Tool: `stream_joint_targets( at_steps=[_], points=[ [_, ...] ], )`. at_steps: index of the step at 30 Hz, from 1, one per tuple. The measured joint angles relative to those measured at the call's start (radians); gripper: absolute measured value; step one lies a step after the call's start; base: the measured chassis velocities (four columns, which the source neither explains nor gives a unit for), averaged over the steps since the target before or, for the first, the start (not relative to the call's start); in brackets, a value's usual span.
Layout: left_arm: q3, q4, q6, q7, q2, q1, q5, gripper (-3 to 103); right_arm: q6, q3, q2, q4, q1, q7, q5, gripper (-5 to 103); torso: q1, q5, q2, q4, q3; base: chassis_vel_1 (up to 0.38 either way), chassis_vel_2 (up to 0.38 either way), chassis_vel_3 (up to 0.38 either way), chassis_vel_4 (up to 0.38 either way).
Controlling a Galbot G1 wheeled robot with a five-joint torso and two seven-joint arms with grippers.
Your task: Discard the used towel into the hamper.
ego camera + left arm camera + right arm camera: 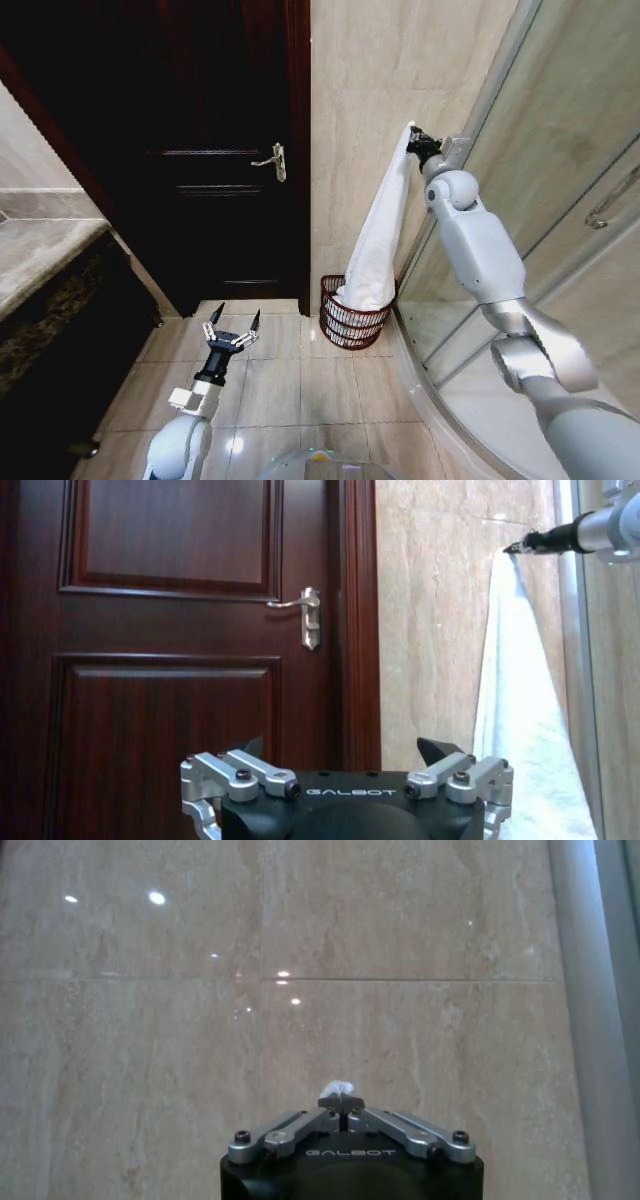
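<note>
risk noted: the towel (378, 240) is pinched by a small corner only, so slippage is possible; once released, its upper length could drape over the hamper (352, 318) rim. the right end effector (415, 140) is held high beside the wall, closed on the towel, whose lower end rests in the hamper directly beneath. the left end effector (232, 326) is held low, spread wide, empty.

Head view high, downward; wrist views wallward.

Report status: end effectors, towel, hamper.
Right end effector shut on towel, raised by wall. Towel's lower end in hamper. Left end effector open, low. Nothing blocking.
</note>
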Motion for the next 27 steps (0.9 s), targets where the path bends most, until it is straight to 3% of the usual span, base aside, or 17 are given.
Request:
stream_joint_targets(
  at_steps=[27],
  points=[
    [0.001, -0.013, 0.006, 0.011, 0.008, 0.012, 0.004, 100, 0.022, 0.017, 0.028, -0.046, -0.022, -0.028, -0.031, 0, -0.051, 0.0000, -0.117, -0.0001, -0.066, 0.000, 0.000, 0.000, 0.000]
  ],
)
